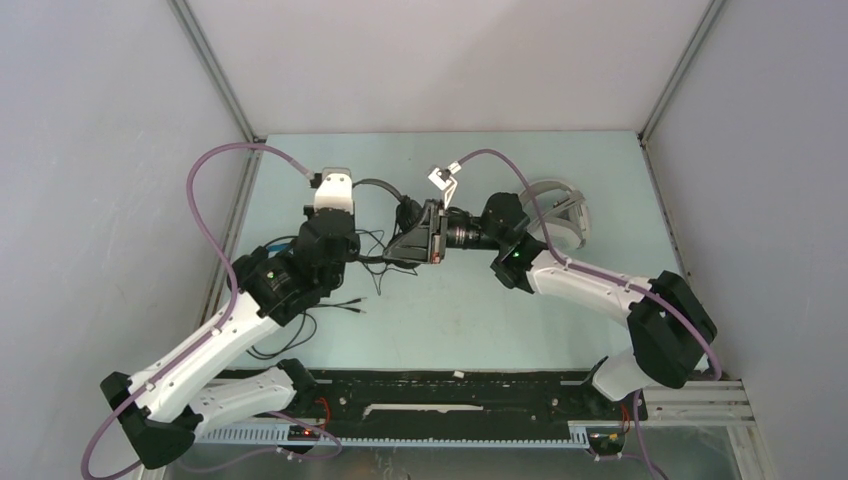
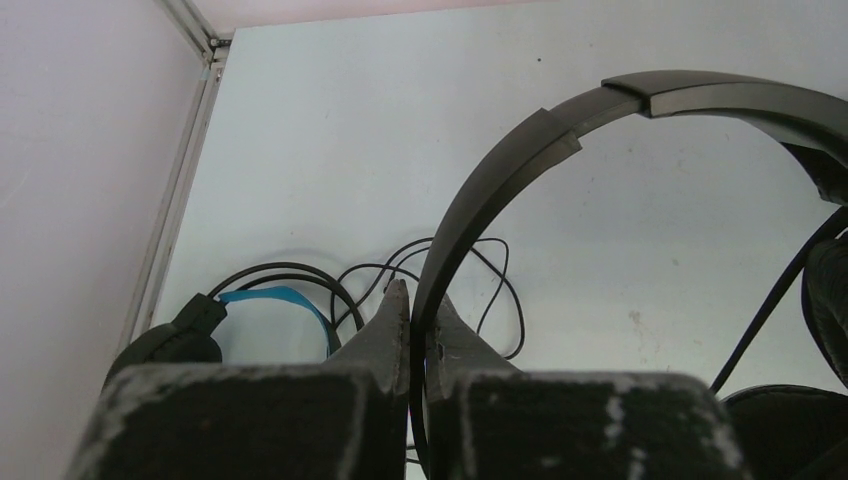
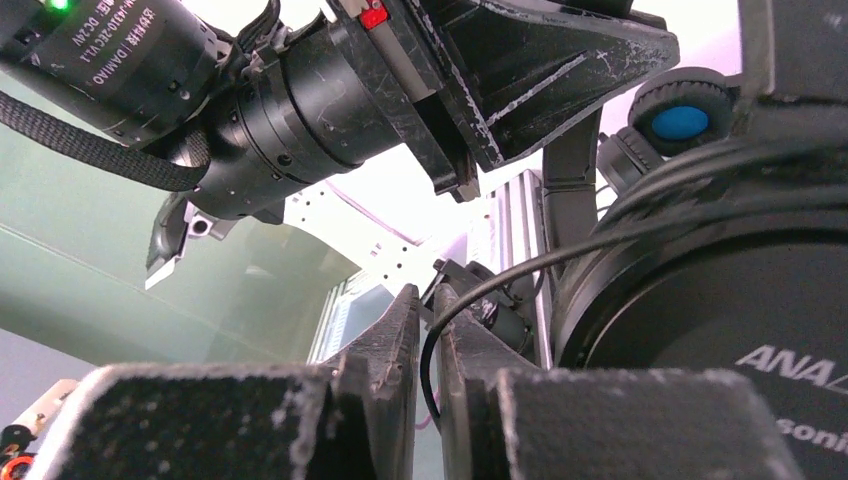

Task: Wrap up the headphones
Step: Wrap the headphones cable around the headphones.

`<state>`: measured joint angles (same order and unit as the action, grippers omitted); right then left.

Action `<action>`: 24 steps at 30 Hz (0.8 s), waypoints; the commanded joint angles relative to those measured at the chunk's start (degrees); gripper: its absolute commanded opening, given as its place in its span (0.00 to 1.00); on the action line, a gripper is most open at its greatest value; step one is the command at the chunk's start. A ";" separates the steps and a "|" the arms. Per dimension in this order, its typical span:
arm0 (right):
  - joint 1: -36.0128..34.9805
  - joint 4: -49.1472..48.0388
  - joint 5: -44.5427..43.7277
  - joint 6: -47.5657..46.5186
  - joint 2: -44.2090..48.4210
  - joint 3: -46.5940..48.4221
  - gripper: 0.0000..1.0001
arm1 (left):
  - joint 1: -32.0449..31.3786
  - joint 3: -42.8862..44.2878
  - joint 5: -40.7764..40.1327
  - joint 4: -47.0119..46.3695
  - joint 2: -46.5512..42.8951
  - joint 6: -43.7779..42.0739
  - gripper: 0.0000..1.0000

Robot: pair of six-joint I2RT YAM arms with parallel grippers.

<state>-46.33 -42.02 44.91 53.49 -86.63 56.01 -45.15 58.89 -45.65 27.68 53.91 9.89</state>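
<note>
Our left gripper clamps the stiff, light-looking headband of the black headset, held up over the table's middle. Our right gripper pinches its thin cable, likely limp and slippery, best held near the earcup.

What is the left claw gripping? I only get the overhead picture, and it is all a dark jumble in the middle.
Observer: Its wrist camera shows the left gripper shut on the slim black headset, with the headband clamped between the fingers.
Visitor: And the right claw?
Observer: The right gripper pinches a thin black cable, right beside a big black ear cup with white lettering.
Visitor: I see loose wire under the left arm. Anything more there?
Observer: Yes, a second headset, its band lined in blue, lies on the table near the left wall, with loose black wire beside it.
</note>
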 commanded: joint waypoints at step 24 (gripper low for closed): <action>-6.98 16.80 -18.24 -25.98 4.73 7.34 0.00 | -0.27 7.11 -0.45 -3.03 0.71 19.76 0.00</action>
<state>-52.14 -26.70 28.58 31.22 -81.54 59.59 -45.15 61.54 -47.31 30.30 54.33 24.12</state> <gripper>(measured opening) 0.012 0.025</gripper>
